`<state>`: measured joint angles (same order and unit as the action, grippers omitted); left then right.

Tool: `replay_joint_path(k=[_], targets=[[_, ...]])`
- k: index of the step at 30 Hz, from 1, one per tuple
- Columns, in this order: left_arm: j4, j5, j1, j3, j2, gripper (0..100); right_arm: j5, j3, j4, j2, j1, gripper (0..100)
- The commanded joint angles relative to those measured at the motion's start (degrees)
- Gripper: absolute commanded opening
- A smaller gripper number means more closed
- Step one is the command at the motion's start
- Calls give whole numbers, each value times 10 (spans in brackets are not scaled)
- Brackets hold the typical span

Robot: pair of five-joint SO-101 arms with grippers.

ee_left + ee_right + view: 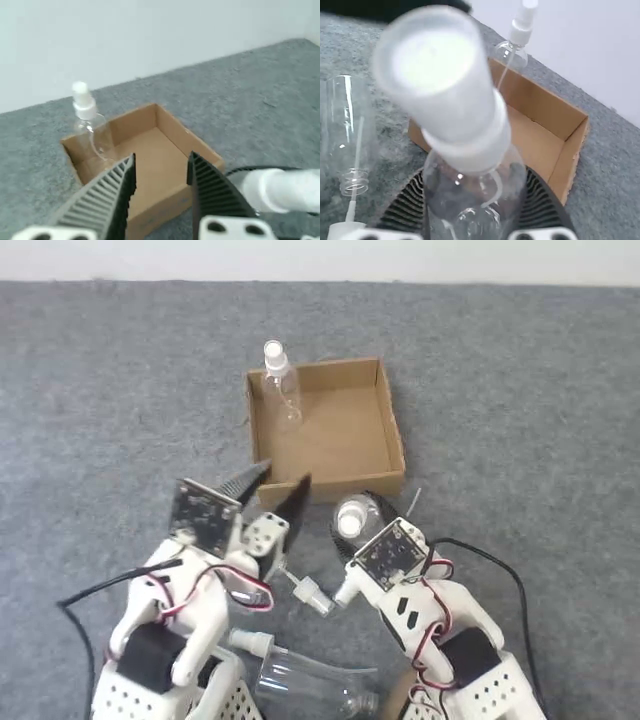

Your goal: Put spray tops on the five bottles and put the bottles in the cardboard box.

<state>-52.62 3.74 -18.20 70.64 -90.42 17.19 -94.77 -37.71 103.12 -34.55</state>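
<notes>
High view is showing an open-necked bottle (310, 680) lying on its side on the carpet (520, 390) at the near edge, with a loose spray top (312, 595) lying just beyond it. Farther on, the right gripper (472, 206) is clamping a capped bottle (465, 125) upright, just short of the cardboard box (392, 435). Beside it, the left gripper (160, 167) is hovering at the box's near wall, jaws parted and holding nothing. Inside the box's far corner, a standing bottle (281, 388) is wearing its spray top.
</notes>
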Motion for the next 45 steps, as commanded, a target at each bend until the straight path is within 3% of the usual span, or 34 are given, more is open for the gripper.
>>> replay_joint_path(k=[1,9,13,24,31,45], targets=[[-14,-6,66,-44,-8,159,-6,33,-4,9,11,7],[-90,8,199,-36,-8,159,-7,32,-5,9,11,7],[-91,47,258,0,-8,159,-55,30,-11,9,10,7],[22,49,366,119,-8,159,-83,33,-6,9,12,7],[26,48,380,130,-8,159,-82,35,31,9,13,7],[26,46,380,138,-8,159,-82,205,-23,3,8,6]])
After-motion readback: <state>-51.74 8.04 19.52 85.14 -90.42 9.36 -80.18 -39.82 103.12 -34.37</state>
